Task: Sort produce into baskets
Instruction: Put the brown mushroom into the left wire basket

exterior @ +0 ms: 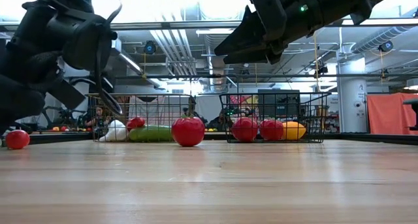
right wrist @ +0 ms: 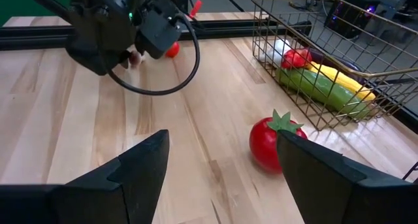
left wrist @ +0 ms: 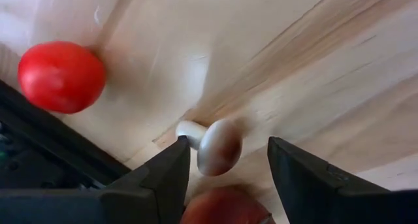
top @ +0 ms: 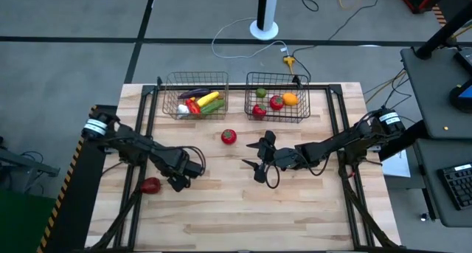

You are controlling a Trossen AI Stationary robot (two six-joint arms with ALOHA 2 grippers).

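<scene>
My left gripper (left wrist: 228, 160) hung open over a pale mushroom (left wrist: 218, 145), not yet gripping it, I judged. My right gripper (right wrist: 222, 162), wide and empty, faced the loose tomato (right wrist: 269, 142) beside the copper basket (right wrist: 366, 77); it needed lowering, then closing.

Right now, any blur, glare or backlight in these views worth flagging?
Low view: bright ceiling light behind, so both arms read as dark silhouettes; tomato sharp. Left wrist view: mushroom and a red piece soft, too close to focus. Right wrist view: own fingers sharp, tomato clear. High view: even light.
</scene>
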